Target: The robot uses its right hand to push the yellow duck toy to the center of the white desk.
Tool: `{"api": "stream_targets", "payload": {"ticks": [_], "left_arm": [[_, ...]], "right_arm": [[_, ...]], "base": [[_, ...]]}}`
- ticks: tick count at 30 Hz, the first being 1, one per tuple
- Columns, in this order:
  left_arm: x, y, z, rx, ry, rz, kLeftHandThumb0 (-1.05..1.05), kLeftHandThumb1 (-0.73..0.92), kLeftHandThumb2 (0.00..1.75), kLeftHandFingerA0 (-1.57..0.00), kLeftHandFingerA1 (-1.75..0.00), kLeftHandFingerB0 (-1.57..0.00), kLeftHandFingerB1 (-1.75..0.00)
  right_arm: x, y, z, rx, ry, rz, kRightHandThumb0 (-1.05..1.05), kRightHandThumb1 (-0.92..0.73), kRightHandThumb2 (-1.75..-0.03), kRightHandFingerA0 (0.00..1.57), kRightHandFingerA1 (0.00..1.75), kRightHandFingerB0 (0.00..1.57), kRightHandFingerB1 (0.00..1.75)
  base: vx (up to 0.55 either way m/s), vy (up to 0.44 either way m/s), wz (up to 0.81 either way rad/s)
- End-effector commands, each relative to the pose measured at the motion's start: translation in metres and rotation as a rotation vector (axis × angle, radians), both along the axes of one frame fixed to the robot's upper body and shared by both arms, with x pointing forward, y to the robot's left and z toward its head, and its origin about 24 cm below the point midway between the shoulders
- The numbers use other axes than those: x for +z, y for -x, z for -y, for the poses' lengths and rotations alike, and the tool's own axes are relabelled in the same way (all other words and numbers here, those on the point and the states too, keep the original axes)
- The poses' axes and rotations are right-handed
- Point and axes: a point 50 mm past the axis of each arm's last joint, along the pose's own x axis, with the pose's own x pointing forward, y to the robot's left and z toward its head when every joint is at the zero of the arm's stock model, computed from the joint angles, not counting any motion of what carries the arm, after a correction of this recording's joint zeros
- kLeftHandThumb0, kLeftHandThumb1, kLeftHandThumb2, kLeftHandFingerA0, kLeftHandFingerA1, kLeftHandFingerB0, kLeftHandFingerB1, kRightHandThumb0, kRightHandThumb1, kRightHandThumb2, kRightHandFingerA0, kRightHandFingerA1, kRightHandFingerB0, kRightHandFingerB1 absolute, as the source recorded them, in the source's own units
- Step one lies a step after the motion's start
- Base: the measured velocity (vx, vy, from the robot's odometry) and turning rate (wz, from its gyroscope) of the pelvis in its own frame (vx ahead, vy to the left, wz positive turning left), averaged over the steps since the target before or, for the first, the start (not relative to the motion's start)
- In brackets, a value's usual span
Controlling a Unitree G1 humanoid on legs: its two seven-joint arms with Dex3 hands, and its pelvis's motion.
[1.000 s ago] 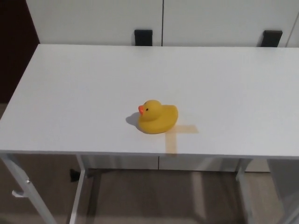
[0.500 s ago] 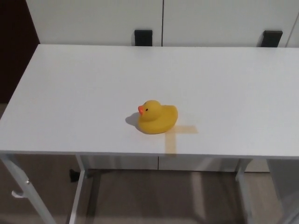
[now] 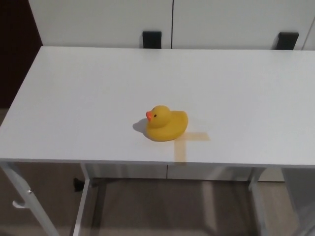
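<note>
Neither hand shows, so their state cannot be told, while the duck (image 3: 166, 124) sits upright near the counter's (image 3: 74, 98) front edge, touching a tape mark (image 3: 189, 142).

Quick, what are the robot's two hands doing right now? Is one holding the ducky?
Left hand: not in view.
Right hand: not in view.
Nothing is touching the yellow duck; it sits alone on the white desk.

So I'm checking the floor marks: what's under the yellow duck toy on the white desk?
The yellow rubber duck toy sits on the white desk, overlapping the corner of tan L-shaped tape. How far the tape runs beneath it is hidden.
</note>
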Motion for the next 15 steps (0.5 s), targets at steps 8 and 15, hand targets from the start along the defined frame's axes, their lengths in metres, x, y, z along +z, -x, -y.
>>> {"api": "stream_targets", "payload": {"ticks": [8, 15], "left_arm": [[0.0047, -0.0072, -0.004, 0.002, -0.028, 0.04, -0.18, 0.67, 0.73, -0.78, -0.8, -0.8, -0.92], [0.0043, -0.0079, -0.0032, -0.001, -0.028, 0.042, -0.16, 0.61, 0.79, -0.83, -0.83, -0.83, -0.94]], "right_arm": [[0.0096, -0.0118, 0.008, 0.026, 0.021, 0.041, -0.02, -0.37, -1.11, 0.99, 0.51, 0.62, 0.48], [0.0102, -0.0141, 0.0081, 0.019, 0.02, 0.055, -0.02, -0.39, -1.04, 0.98, 0.51, 0.62, 0.48]], "base": [[0.0, 0.0, 0.0], [0.0, 0.0, 0.0]]}}
